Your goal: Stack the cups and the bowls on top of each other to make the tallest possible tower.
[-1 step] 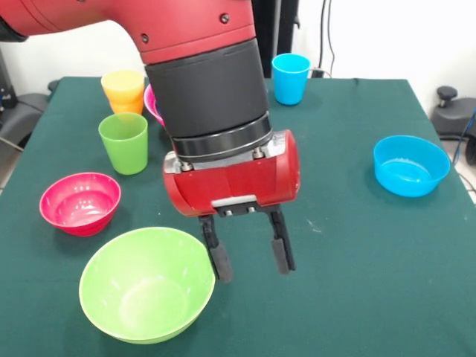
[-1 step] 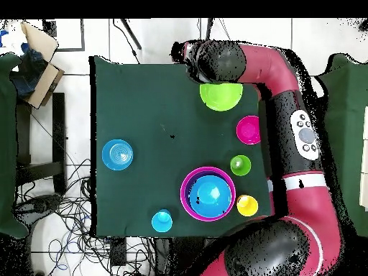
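Observation:
My gripper [image 1: 251, 254] hangs open and empty well above the table, right beside the large light green bowl [image 1: 146, 282] [image 2: 221, 95]. The red-pink bowl [image 1: 80, 202] [image 2: 248, 129] and the green cup [image 1: 124, 143] [image 2: 241, 165] stand further along the same side. A yellow-orange cup [image 1: 123, 83] [image 2: 247, 205] stands behind the green cup. The tower [image 2: 208, 192] is a large pink bowl [image 2: 182, 195] [image 1: 152, 104] holding a purple bowl and a blue bowl; my arm hides most of it in the front view. Standing apart are the blue cup [image 1: 290, 78] [image 2: 162, 221] and the light blue bowl [image 1: 410, 165] [image 2: 117, 154].
A dark green cloth [image 1: 342, 245] covers the table. My arm reaches over the table's side where the bowls and cups are gathered. Cables and a cardboard box [image 2: 36, 54] lie on the floor beyond the table edges.

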You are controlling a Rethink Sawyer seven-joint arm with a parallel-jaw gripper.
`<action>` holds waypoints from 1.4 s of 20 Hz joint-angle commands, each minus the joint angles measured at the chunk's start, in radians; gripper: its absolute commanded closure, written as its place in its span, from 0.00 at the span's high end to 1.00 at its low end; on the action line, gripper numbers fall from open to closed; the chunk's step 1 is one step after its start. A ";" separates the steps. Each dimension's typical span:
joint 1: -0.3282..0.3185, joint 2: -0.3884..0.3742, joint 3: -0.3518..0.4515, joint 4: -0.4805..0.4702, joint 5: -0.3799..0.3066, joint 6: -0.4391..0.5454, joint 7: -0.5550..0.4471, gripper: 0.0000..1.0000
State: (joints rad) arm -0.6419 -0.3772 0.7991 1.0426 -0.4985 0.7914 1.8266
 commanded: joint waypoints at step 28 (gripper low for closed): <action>0.096 -0.098 -0.187 0.176 -0.147 -0.095 -0.027 1.00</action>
State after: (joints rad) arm -0.6079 -0.4682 0.7054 1.2015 -0.5574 0.6950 1.8266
